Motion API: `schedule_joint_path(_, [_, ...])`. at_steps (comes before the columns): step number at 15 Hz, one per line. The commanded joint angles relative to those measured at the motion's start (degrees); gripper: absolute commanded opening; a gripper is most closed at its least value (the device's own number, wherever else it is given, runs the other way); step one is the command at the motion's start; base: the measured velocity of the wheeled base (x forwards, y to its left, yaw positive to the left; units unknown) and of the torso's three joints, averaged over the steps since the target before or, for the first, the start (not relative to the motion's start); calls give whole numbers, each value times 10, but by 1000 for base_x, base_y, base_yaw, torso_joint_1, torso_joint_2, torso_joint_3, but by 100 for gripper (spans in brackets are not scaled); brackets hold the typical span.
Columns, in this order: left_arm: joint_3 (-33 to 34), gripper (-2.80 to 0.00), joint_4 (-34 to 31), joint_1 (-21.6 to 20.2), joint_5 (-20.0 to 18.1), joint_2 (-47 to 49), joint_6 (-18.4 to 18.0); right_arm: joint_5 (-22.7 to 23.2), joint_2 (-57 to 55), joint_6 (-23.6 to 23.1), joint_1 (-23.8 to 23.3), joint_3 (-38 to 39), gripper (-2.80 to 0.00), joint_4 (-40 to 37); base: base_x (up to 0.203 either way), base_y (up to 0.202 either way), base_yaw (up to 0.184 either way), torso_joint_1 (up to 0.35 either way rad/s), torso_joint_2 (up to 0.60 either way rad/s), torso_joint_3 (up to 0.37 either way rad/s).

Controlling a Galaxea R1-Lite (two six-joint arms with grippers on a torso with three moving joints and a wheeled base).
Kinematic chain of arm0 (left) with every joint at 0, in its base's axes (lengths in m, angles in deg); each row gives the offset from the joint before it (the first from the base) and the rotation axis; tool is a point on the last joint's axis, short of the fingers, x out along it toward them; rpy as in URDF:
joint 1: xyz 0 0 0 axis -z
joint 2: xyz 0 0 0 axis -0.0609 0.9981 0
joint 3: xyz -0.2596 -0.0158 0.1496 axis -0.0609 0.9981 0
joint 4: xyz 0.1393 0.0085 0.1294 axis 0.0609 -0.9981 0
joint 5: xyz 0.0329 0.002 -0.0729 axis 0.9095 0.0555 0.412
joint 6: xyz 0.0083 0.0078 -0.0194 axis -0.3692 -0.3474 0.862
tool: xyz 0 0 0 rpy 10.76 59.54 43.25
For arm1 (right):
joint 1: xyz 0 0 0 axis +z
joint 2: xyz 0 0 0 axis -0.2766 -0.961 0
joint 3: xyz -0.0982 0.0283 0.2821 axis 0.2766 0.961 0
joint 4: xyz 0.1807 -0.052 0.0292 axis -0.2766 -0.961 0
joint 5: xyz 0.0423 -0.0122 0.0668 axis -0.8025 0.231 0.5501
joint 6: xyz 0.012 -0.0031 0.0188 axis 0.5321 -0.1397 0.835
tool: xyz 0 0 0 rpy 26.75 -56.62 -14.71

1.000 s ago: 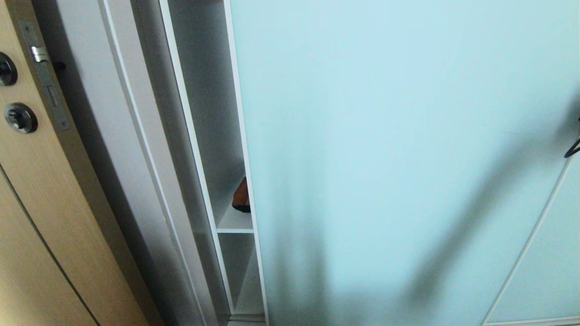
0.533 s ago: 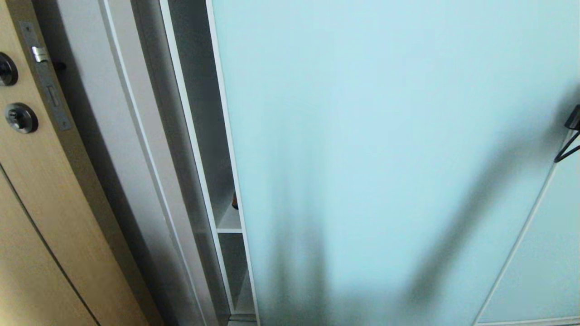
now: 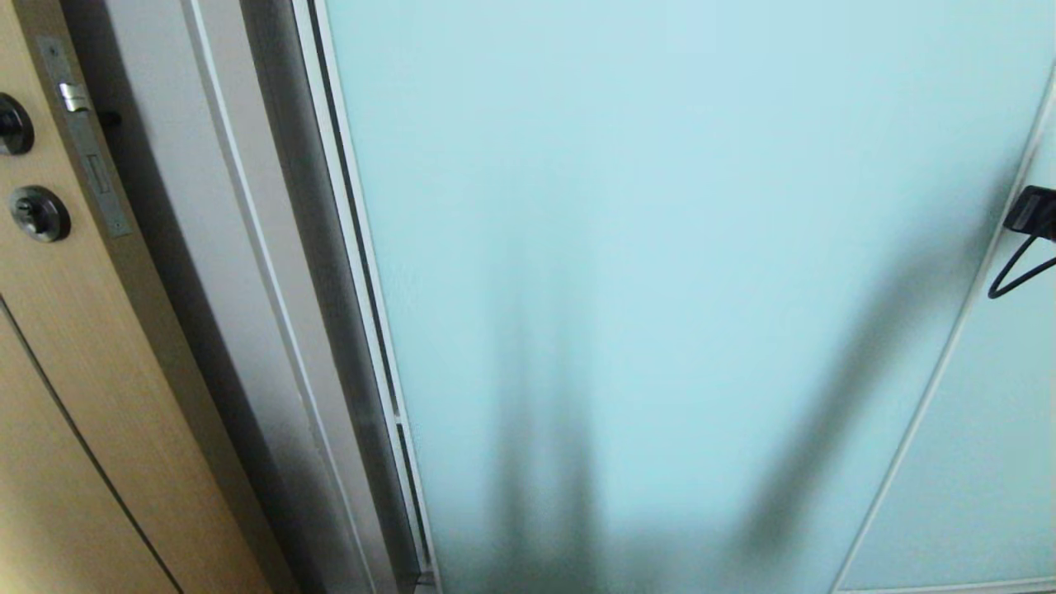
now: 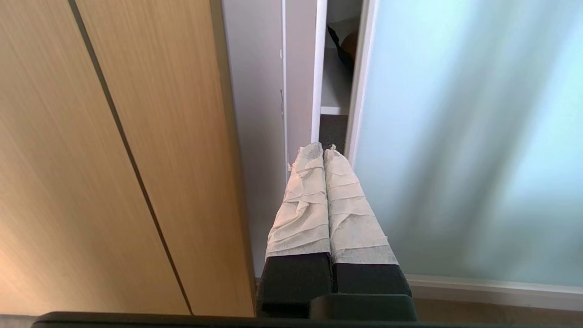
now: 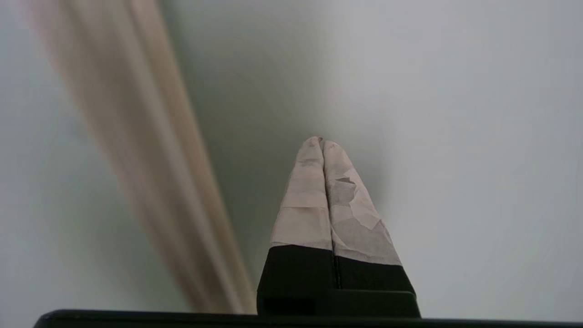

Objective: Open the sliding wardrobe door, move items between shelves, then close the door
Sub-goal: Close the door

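Note:
The sliding wardrobe door (image 3: 660,247), frosted pale aqua glass in a slim pale frame, fills the head view, with only a thin dark slit left beside its left edge. There the items and shelves are hidden. In the left wrist view a narrow gap beside the door (image 4: 455,136) shows a brown and dark item (image 4: 347,42) on a white shelf (image 4: 334,98). My left gripper (image 4: 322,146) is shut and empty, low before that gap. My right gripper (image 5: 321,140) is shut and empty, its tips close to the glass (image 5: 455,114). A black part of the right arm (image 3: 1031,213) shows at the right edge.
A light wooden door (image 3: 74,396) with dark round knobs (image 3: 37,214) and a metal latch plate (image 3: 82,140) stands at the left. The white wardrobe side (image 3: 223,247) lies between it and the glass. A second glass panel (image 3: 990,462) is at the lower right.
The glass door has slid left, narrowing the open slot to a thin slit. The shelf and item have gone from the head view. The black arm part has come in from the right.

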Motion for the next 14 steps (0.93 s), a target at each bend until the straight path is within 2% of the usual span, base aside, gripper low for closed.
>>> schedule_joint_path(1, [1, -280, 0, 0, 0, 1, 0, -1, 5, -1, 3, 3, -280, 2, 0, 0, 0, 0, 0, 0])
schedule_joint_path(14, [1, -280, 0, 0, 0, 1, 0, -1, 34, -1, 31, 51, -280, 11, 0, 0, 0, 0, 0, 0])
